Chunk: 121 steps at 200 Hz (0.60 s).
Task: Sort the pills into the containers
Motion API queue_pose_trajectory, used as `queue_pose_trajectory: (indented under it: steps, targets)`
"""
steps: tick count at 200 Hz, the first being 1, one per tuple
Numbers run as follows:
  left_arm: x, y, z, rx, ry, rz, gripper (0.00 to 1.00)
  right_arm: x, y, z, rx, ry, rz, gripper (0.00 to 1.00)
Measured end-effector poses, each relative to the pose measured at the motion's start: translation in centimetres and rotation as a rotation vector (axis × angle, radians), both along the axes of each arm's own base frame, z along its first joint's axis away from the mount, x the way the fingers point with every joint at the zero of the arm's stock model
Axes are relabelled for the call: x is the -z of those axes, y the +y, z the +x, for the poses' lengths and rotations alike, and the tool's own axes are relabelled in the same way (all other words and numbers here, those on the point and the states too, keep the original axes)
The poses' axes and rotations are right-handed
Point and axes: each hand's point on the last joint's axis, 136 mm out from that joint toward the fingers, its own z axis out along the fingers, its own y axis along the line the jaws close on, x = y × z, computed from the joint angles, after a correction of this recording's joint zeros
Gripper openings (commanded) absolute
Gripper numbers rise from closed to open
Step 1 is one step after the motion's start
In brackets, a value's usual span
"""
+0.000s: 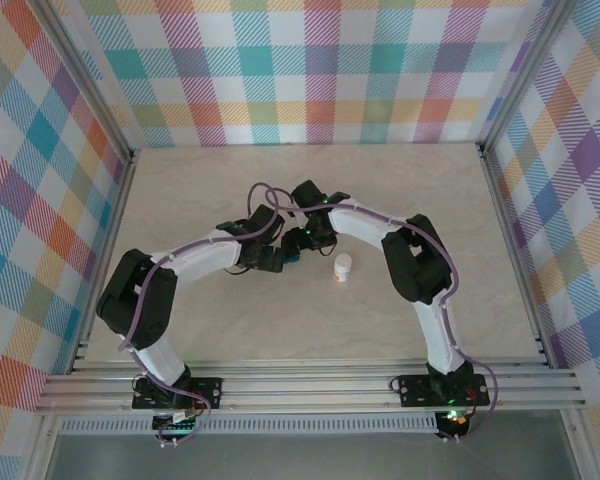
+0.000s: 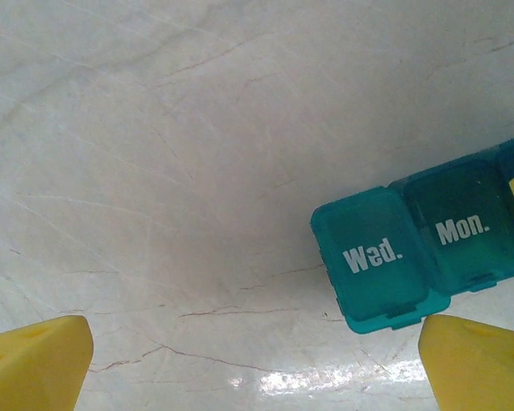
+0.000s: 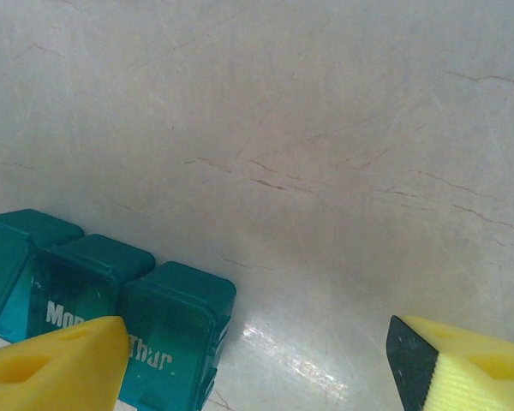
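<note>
The left gripper (image 2: pixel 257 364) was seen spread wide, its yellow fingers (image 2: pixel 34 364) at the lower corners of the left wrist view with bare table (image 2: pixel 197 171) between them. The right gripper (image 3: pixel 257 364) was likewise parted, clasping nothing. The teal containers (image 2: pixel 411 253) lay at the right of the left wrist view, with the lids marked Wed. and Mon. closed. Their contents could not be told.

Top view: bright, even, diffuse light, with faint soft shadows under the arms (image 1: pixel 195 255). Wrist views: dimmer, slightly soft focus. Both show a glare patch on the bench (image 2: pixel 300 381) at 6 o'clock. Lettering on the containers (image 2: pixel 411 248) is legible in the left view, softer in the right.
</note>
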Motion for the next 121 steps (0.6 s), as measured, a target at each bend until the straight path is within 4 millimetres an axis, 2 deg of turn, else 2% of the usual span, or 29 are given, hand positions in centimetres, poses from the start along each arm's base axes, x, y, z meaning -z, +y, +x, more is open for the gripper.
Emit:
queue_pose_trajectory:
  steps: [95,121]
  targets:
    - [-2.0,1.1,2.8,-0.063,-0.052,-0.052,0.97,0.0,0.0,0.0,0.000,-0.001,0.002,0.80]
    - [-1.8,1.6,3.9,-0.086,-0.061,-0.056,0.97,0.0,0.1,0.0,0.000,-0.002,0.002,0.79]
